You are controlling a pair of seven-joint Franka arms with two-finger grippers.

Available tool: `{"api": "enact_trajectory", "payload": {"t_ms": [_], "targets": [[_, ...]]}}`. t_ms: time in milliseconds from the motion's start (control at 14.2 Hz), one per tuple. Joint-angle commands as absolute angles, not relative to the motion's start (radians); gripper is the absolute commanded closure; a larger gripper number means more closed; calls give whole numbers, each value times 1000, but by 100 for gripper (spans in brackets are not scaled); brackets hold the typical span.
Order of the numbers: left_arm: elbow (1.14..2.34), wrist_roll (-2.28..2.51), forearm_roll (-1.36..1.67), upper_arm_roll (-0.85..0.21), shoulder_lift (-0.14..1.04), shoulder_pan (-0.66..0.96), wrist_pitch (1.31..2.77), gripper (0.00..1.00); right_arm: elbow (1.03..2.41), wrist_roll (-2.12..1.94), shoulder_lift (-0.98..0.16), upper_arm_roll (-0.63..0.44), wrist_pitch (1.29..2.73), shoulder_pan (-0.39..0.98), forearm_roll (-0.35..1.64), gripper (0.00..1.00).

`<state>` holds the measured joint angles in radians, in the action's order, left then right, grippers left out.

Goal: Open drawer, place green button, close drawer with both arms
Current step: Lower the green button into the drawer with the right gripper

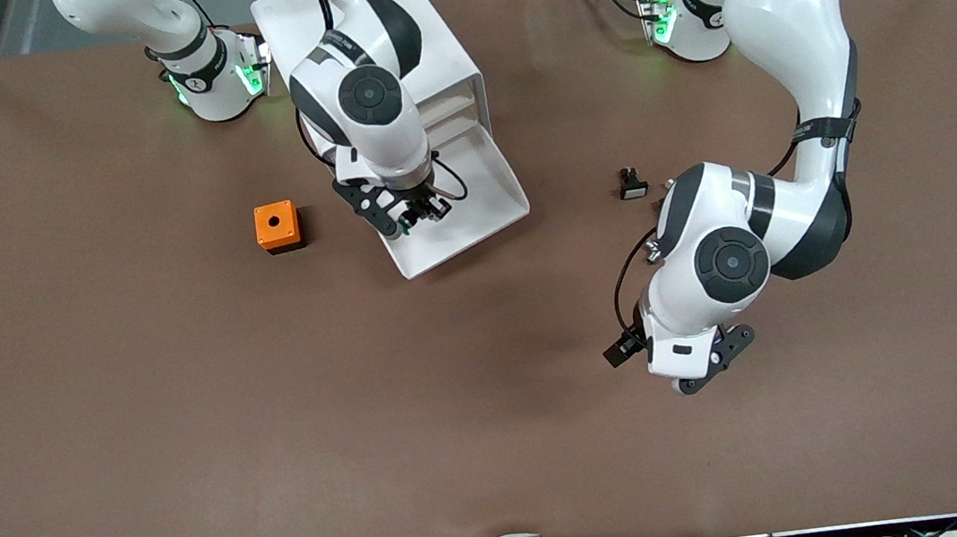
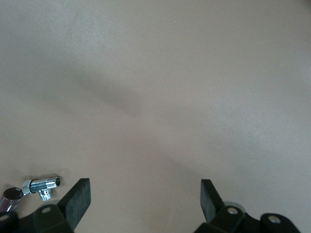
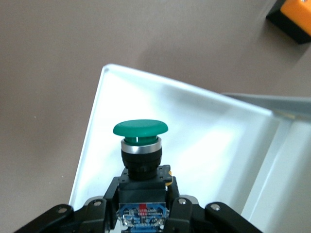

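Note:
The drawer point(image 1: 489, 188) stands pulled out of the white cabinet point(image 1: 442, 65), its shallow tray bare. My right gripper point(image 1: 415, 213) hangs over the tray's corner nearest the orange box, shut on the button. In the right wrist view the button point(image 3: 140, 129) shows a round green cap, a silver ring and a black body clamped between the fingers point(image 3: 104, 196), above the drawer's white floor point(image 3: 218, 145). My left gripper point(image 1: 710, 365) waits over bare table toward the left arm's end, open with nothing between its pads point(image 2: 80, 194).
An orange box with a hole point(image 1: 277, 226) sits on the table beside the drawer, toward the right arm's end. A black piece with a white face point(image 1: 632, 184) lies near the left arm's elbow. A small chrome fitting point(image 2: 41, 184) lies by the left gripper.

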<state>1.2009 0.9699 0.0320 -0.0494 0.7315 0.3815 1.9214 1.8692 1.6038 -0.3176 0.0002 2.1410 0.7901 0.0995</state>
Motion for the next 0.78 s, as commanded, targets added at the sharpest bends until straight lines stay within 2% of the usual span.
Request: {"api": "enact_trajectory", "payload": {"t_ms": [0, 706], "targets": [[1224, 966, 9, -55, 712, 382, 1931, 1, 1891, 1670, -298, -11, 2175, 830, 117, 100], [1224, 966, 9, -55, 712, 385, 1931, 1, 1882, 1795, -387, -11, 2301, 913, 115, 100]]}}
